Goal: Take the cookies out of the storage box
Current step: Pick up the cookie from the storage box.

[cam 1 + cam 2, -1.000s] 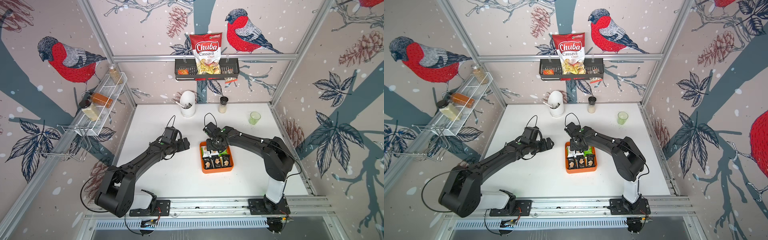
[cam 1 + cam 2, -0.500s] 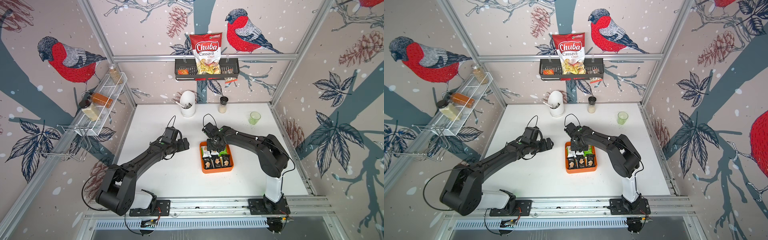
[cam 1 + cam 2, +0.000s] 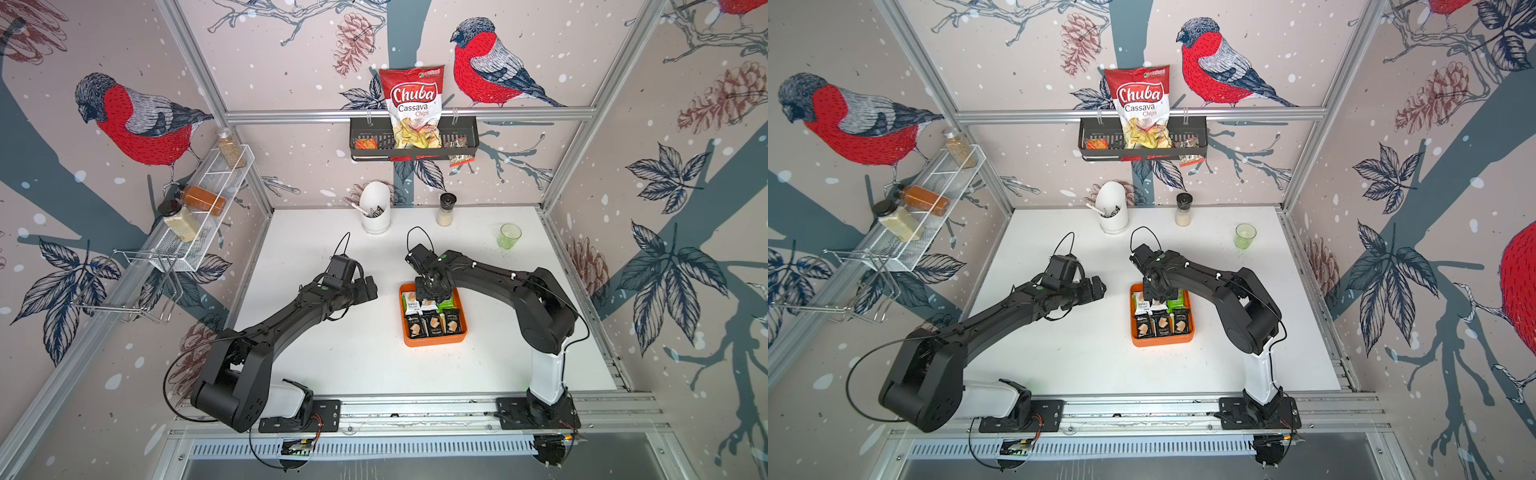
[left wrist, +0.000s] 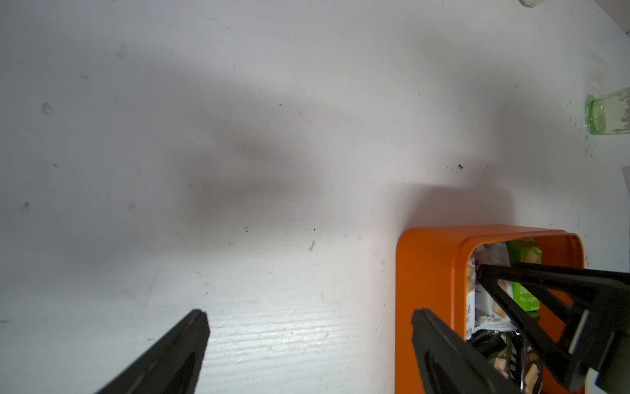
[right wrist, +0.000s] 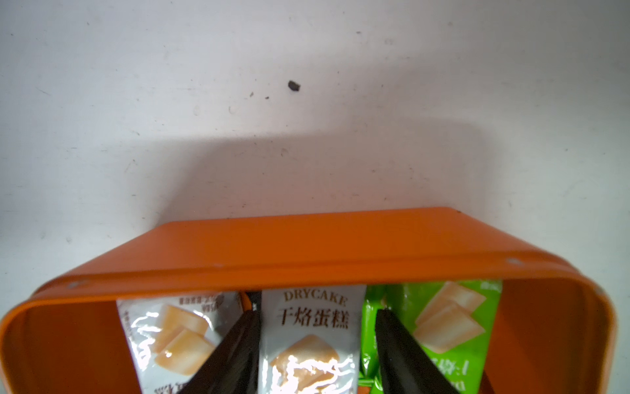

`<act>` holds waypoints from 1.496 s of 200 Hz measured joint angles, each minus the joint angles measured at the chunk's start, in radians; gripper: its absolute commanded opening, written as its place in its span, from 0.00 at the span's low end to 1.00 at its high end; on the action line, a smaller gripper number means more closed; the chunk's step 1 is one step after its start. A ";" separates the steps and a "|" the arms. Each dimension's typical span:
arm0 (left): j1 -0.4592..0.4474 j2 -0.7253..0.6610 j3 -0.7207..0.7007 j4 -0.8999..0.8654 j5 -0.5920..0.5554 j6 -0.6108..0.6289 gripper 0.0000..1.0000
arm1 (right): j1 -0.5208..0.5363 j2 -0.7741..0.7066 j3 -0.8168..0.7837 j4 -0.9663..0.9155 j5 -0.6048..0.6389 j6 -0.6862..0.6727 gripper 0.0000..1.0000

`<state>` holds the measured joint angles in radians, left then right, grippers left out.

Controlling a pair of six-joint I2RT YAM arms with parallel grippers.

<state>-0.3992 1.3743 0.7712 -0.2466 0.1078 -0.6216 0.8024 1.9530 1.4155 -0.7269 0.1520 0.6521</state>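
Note:
The orange storage box (image 3: 434,341) (image 3: 1163,340) sits mid-table and holds several cookies (image 3: 432,324) in black, white and green packets. My right gripper (image 3: 432,291) (image 3: 1156,291) reaches down into the box's far row. In the right wrist view the right gripper (image 5: 316,312) has one finger on each side of a white cookie packet (image 5: 312,327), closing on it. Another white packet (image 5: 174,327) and a green packet (image 5: 450,317) flank it. My left gripper (image 3: 370,286) (image 4: 308,314) hovers open and empty over bare table just left of the box wall (image 4: 426,273).
At the back of the table stand a white holder (image 3: 376,208), a spice jar (image 3: 446,210) and a green glass (image 3: 510,235). A black wall basket (image 3: 365,143) carries a Chuba chips bag. A white wire rack (image 3: 203,208) with jars hangs on the left wall.
The right arm has shifted slightly over the box's far row and its jaws have narrowed a little around the white packet. The left arm has not moved.

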 measured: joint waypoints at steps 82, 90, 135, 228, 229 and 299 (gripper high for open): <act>0.000 -0.034 -0.029 0.003 -0.006 -0.007 0.97 | -0.009 0.012 -0.002 0.019 -0.030 -0.003 0.47; 0.001 -0.035 -0.029 0.003 -0.007 -0.007 0.97 | -0.009 0.012 -0.002 0.019 -0.031 -0.003 0.45; 0.004 -0.035 -0.030 0.003 -0.010 -0.007 0.97 | -0.011 0.011 0.004 0.017 -0.033 -0.002 0.39; 0.006 -0.020 -0.025 0.005 -0.007 -0.006 0.97 | -0.005 -0.010 0.006 0.017 -0.048 -0.002 0.38; 0.006 -0.020 -0.025 0.005 -0.007 -0.006 0.97 | -0.005 -0.010 0.006 0.017 -0.048 -0.002 0.38; 0.013 -0.001 -0.013 0.010 -0.006 0.001 0.97 | 0.004 -0.108 -0.009 -0.007 -0.051 0.001 0.38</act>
<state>-0.3866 1.3735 0.7578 -0.2367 0.1013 -0.6209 0.8062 1.8454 1.4067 -0.7341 0.1013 0.6533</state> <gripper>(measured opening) 0.965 0.428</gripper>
